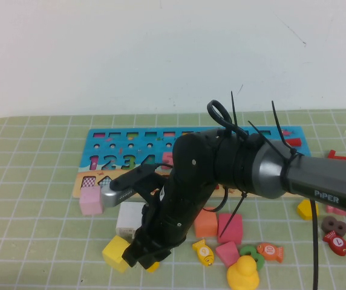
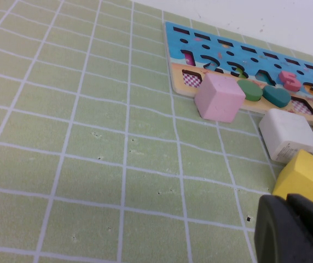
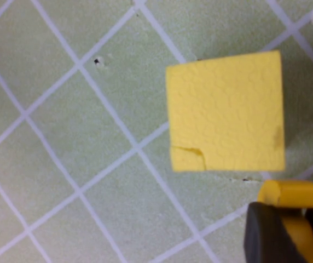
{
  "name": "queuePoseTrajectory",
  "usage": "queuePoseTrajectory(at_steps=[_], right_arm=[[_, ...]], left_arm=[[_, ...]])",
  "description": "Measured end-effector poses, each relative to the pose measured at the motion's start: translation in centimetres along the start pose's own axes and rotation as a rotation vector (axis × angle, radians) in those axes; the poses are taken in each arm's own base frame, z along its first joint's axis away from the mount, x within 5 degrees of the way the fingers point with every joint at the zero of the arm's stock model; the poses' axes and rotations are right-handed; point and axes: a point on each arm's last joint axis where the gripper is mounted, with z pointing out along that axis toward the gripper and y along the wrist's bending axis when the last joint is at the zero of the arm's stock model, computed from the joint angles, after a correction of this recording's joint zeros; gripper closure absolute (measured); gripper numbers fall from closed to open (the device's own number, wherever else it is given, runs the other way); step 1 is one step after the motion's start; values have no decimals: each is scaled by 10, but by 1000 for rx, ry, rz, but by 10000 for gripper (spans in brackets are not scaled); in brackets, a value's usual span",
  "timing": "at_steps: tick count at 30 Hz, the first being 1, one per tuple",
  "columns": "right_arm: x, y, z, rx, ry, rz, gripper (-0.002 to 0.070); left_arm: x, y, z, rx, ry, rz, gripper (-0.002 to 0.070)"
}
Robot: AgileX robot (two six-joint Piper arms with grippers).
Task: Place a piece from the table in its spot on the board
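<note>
Board (image 1: 100,158) at table's (image 1: 34,205) far middle, long side across. Cube (image 1: 91,200) touching board's near left edge; second cube (image 1: 129,219) nearer, to its right; third cube (image 1: 116,252) nearer again. Right gripper (image 1: 140,258) low over table just right of third cube, piece (image 3: 289,193) between its fingers. Blocks, fish pieces and duck (image 1: 243,274) scattered right of arm, before board. Left gripper outside high view
</note>
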Motion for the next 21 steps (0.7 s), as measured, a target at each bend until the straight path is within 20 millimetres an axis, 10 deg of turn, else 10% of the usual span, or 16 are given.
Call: queuePoseTrajectory(at_steps=[7,21], right_arm=[[1,-3,0,31,8,-8,378],[1,-11,-10,131,3,9,357]], left_arm=[[0,0,0,1,0,-2,676],[0,0,0,1,1,-3,676]])
